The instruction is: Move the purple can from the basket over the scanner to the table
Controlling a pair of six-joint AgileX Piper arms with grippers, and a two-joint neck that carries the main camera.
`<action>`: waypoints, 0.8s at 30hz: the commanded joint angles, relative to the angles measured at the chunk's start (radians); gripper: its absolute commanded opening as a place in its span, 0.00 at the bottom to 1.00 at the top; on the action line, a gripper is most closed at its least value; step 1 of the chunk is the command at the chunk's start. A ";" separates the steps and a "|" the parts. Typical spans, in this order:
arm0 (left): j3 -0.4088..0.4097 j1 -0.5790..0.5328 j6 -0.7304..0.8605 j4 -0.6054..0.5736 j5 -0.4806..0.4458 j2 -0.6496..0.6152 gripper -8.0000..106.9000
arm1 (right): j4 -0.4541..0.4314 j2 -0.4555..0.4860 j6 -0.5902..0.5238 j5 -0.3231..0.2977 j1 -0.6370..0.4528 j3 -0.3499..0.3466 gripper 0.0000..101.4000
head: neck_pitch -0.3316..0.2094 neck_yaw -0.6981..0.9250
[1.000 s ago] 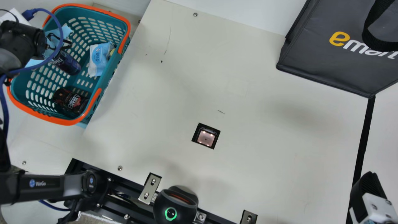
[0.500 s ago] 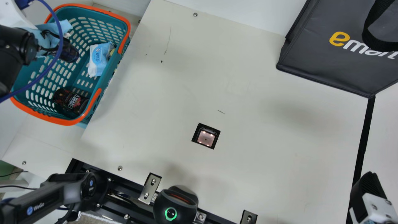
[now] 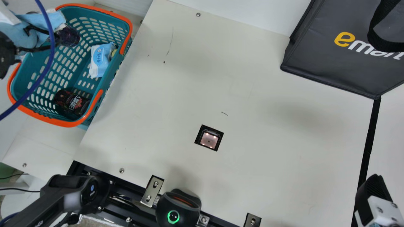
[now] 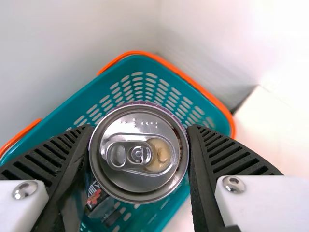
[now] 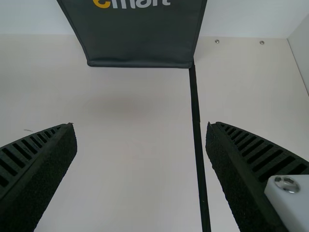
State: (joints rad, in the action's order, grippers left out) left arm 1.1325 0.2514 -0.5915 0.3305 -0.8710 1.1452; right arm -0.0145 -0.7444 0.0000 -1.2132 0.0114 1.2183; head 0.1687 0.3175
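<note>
At the upper left of the main view, my left gripper, partly wrapped in light blue, holds the dark purple can at the basket's far-left part. The left wrist view shows the can's silver lid squeezed between the two ribbed fingers of my left gripper, with the teal basket below. The scanner is a lit square set into the table. My right gripper stands over the table's right part; in the right wrist view my right gripper is open with nothing between its fingers.
A dark can and a blue-white wipes pack lie in the basket. A large dark grey bag stands at the back right. A black device with a green ring sits at the near edge. Cream table lies between basket and bag.
My left gripper and the purple can have moved toward the top of the main view, the can rising from the basket's inside. The right arm has kept still.
</note>
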 commanded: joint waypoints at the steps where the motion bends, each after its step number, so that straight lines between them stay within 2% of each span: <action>1: 0.015 -0.022 0.015 -0.009 -0.024 -0.008 0.00 | 0.000 0.000 0.000 0.000 0.000 0.000 0.94 | -0.030 0.004; 24: 0.186 -0.349 0.101 -0.130 -0.311 0.036 0.00 | 0.000 0.000 0.000 0.000 0.000 0.000 0.94 | -0.030 0.004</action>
State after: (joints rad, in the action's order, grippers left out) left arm 1.3157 -0.0797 -0.4880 0.2035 -1.1728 1.1795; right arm -0.0145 -0.7444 0.0000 -1.2131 0.0114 1.2183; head 0.1672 0.3191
